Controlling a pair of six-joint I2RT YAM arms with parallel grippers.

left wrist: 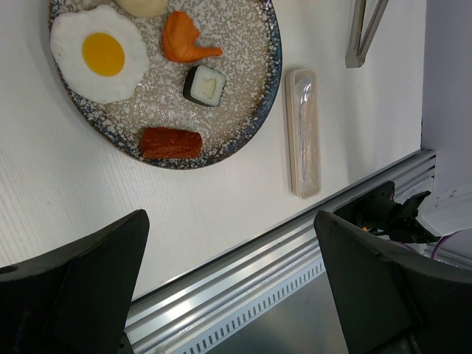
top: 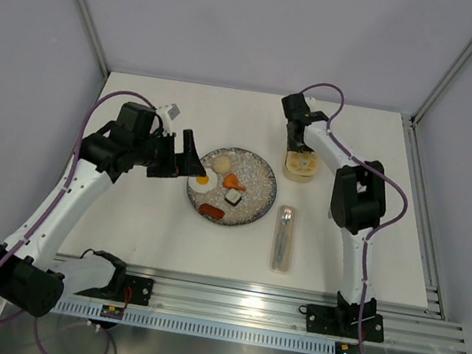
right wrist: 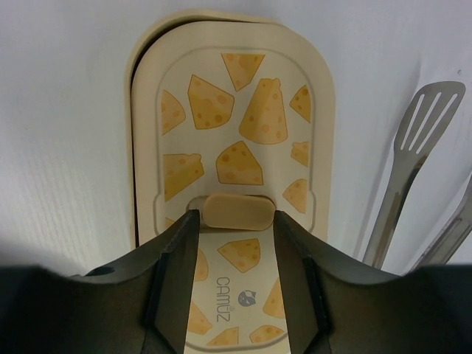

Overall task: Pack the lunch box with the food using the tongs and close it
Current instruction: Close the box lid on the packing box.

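The cream lunch box (top: 301,166) stands right of the plate with its cheese-patterned lid (right wrist: 236,110) on it. My right gripper (right wrist: 236,215) hangs right over the lid, its jaws open to either side of the lid's small knob (right wrist: 237,206), close to both ends. The silver tongs (right wrist: 413,169) lie just right of the box. The food lies on the plate: fried egg (left wrist: 99,55), orange piece (left wrist: 184,43), sushi roll (left wrist: 204,85), sausage (left wrist: 170,143), pale bun (left wrist: 144,6). My left gripper (left wrist: 230,217) is wide open and empty, raised at the plate's left edge.
The speckled grey plate (left wrist: 251,110) sits mid-table. A long clear cutlery case (left wrist: 303,133) lies between the plate and the right arm's base. The aluminium rail (left wrist: 243,280) runs along the table's near edge. Walls enclose the table at the back and sides.
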